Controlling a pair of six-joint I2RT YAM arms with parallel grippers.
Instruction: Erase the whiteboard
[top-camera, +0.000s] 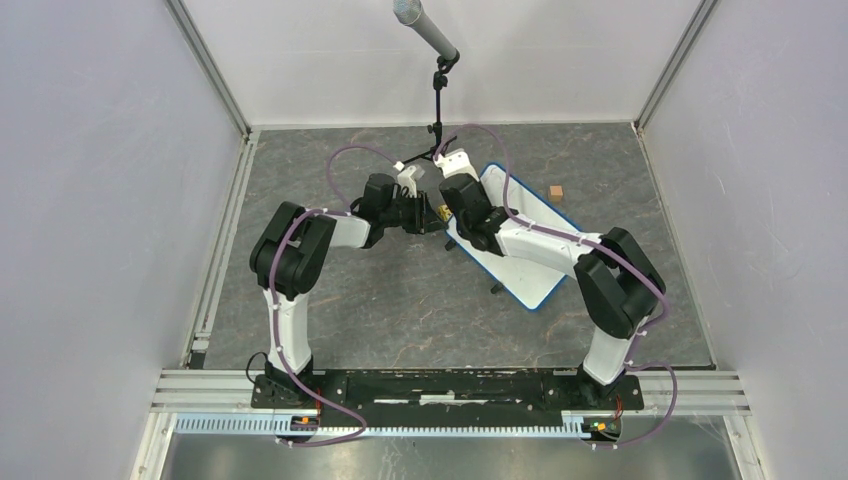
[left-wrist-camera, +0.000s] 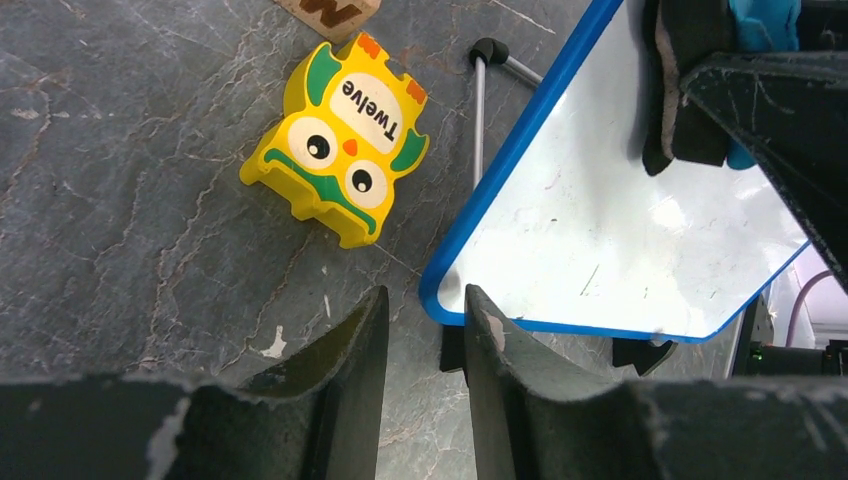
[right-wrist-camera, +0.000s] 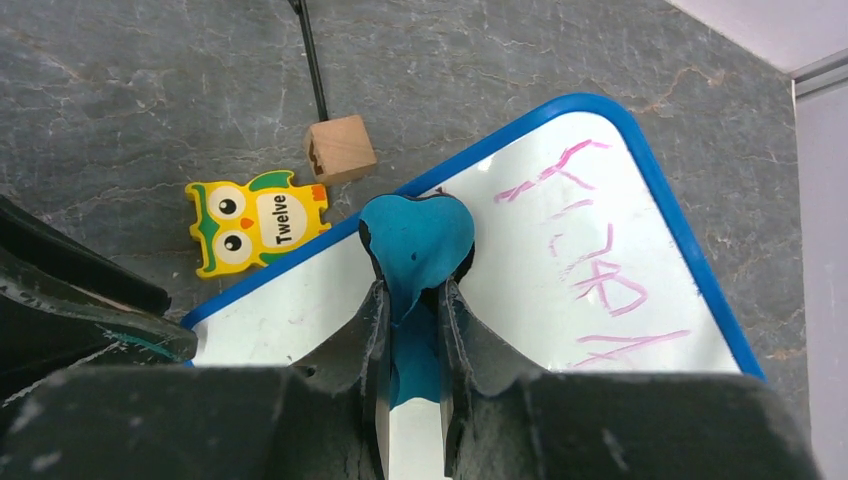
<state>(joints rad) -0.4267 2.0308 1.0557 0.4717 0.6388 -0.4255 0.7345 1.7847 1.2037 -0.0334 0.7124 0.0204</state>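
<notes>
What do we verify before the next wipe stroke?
1. Grip: right gripper shut on eraser: ok.
2. Eraser over whiteboard: ok. Pressing on the face: cannot tell.
3. Board clean: not ok, pink writing remains right of the eraser in the right wrist view.
4. Board steadied: not ok, left gripper open at the board's corner, holding nothing.
5. Path clear: ok, owl toy and wooden block lie off the board.
</notes>
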